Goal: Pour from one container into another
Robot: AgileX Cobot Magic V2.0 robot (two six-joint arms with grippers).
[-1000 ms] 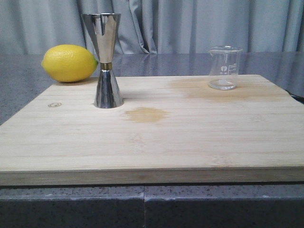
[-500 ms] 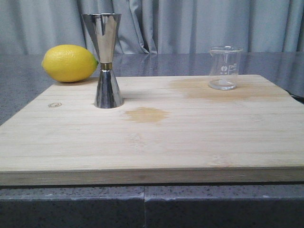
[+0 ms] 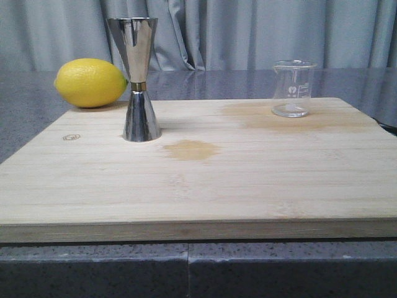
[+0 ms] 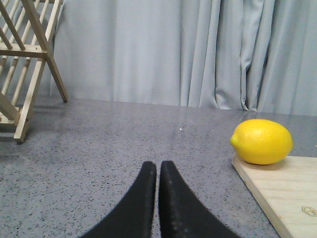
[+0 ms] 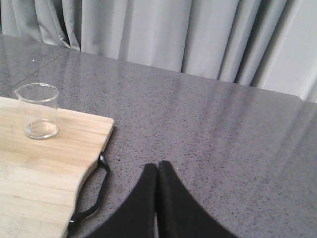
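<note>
Steel jigger [image 3: 139,81] and glass beaker [image 3: 293,88] stand upright, well apart, on the bamboo board [image 3: 205,180]. Contents unclear. Left gripper [image 4: 157,171] and right gripper [image 5: 157,171] are closed, empty, off-board. Fits pre-pour or post-pour alike.

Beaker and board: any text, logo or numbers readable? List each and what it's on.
Glass beaker: white printed emblem and graduation marks, too small and blurred to read.
Wooden cutting board: small stamped oval mark near its left edge, a corner of it in the left wrist view, illegible.
Steel jigger: no marking visible.
Nothing reads as legible text.
</note>
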